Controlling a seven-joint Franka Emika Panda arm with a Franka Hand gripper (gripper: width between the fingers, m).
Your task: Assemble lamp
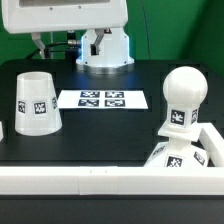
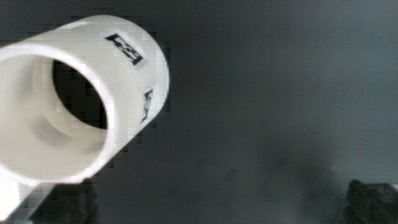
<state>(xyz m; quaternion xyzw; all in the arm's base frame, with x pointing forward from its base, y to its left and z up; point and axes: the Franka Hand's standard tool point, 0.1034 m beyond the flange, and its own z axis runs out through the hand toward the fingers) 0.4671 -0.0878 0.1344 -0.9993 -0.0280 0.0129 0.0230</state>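
The shade (image 1: 36, 102) is standing mouth-down at the exterior view's left, just beside the marker board (image 1: 101, 99). At the right, the bulb (image 1: 181, 100) is sitting upright on the base (image 1: 176, 153) against the white rail (image 1: 120, 179). The wrist view is looking into the shade's (image 2: 80, 100) open mouth; the gripper (image 2: 214, 200) fingertips are standing apart, grasping nothing.

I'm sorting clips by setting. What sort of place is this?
Probably a robotics lab bench: a black table edged by white rails, a marker board fixed on it, and a robot arm's base behind.
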